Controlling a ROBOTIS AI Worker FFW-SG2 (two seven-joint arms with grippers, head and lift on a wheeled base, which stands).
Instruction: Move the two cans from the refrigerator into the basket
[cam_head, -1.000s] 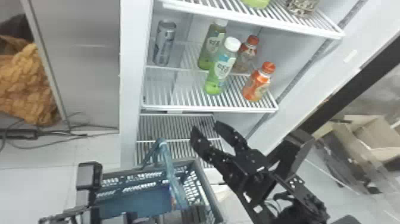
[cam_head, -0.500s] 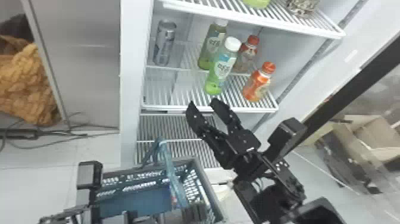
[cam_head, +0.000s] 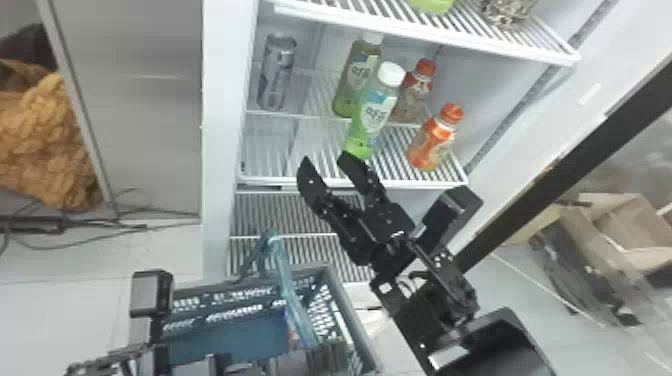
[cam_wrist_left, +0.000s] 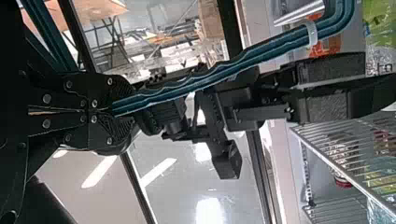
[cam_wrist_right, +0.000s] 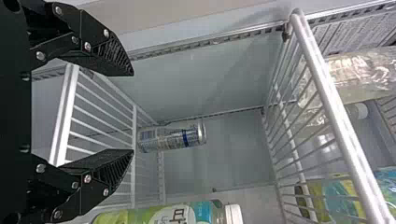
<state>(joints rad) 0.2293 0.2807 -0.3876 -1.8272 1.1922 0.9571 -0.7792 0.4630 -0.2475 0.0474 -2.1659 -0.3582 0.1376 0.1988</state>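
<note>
My right pincer (cam_head: 326, 156) had moved nearer the shelf (cam_head: 272, 180), spread wide; the upright can (cam_head: 277, 72) stood deeper in, to its left.

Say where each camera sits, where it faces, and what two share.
Head view: on the head, facing forward-down over shelves and basket; left arm and right arm show.
Left wrist: on that wrist, along the left gripper, shut on the teal handle, toward the right arm.
Right wrist: on that wrist, past the open right gripper into the fridge.
Head and right wrist share the silver can.
</note>
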